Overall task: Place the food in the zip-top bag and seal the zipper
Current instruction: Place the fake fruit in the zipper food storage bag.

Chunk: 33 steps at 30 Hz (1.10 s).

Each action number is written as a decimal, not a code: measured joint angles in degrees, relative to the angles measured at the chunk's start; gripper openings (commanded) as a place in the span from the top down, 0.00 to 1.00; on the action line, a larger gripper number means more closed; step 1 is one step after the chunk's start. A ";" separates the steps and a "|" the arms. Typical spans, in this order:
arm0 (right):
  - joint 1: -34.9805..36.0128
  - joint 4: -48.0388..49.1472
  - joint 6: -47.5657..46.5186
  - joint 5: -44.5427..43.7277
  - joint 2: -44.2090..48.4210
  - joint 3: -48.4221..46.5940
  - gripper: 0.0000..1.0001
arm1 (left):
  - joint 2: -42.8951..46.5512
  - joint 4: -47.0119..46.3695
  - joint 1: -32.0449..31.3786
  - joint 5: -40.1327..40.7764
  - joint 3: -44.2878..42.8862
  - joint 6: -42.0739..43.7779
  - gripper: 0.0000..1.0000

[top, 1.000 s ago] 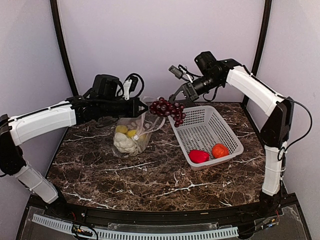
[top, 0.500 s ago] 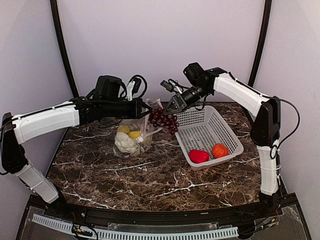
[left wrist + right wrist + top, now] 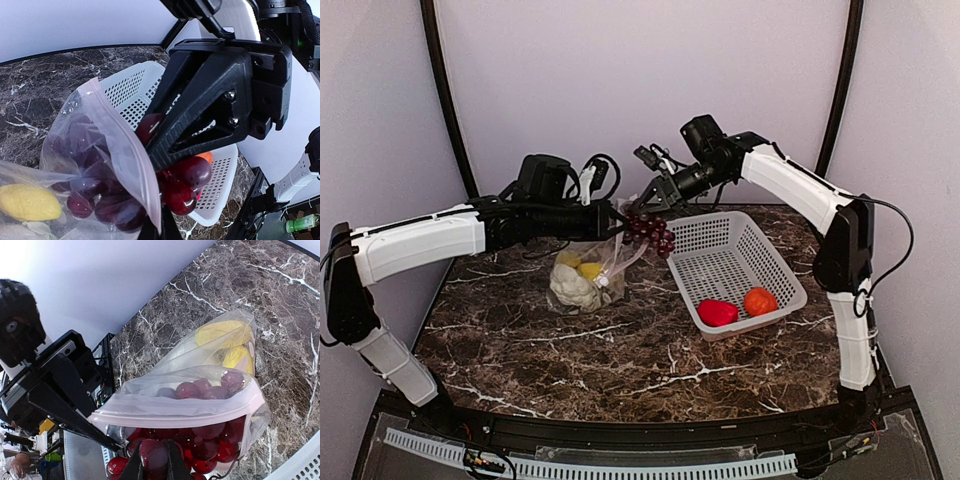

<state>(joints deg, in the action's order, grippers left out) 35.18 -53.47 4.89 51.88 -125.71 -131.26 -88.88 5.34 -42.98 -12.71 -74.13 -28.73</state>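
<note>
My left gripper [image 3: 608, 213] pinches the rim of the zip-top bag [image 3: 615, 256], with cauliflower [image 3: 570, 288] and yellow pieces [image 3: 578, 264] inside. At its mouth hangs the grape bunch [image 3: 652, 230], clamped in my right gripper [image 3: 650, 200]. The red pepper [image 3: 717, 313] and tomato [image 3: 758, 301] lie in the white basket [image 3: 740, 250].

zip-top bag [image 3: 180, 412] mouth plugged by grapes [image 3: 652, 232] + right gripper [image 3: 640, 215]; basket [image 3: 730, 260] close rt, table [image 3: 650, 350] front free.
</note>
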 measured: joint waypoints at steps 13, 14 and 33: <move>0.07 4.59 5.16 1.42 -6.47 5.07 0.63 | -0.37 -1.09 -0.31 2.56 0.59 -0.87 0.99; 0.07 4.79 5.09 2.25 -6.29 5.01 0.59 | -0.37 -1.09 -0.31 2.78 0.74 -0.90 0.99; -5.25 5.31 -15.82 1.86 12.48 24.96 0.34 | 1.49 -1.44 0.48 9.16 5.09 0.74 0.99</move>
<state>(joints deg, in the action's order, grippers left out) 29.93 -48.16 -10.94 53.74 -113.23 -106.30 -87.39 3.90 -42.50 -3.55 -69.04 -27.99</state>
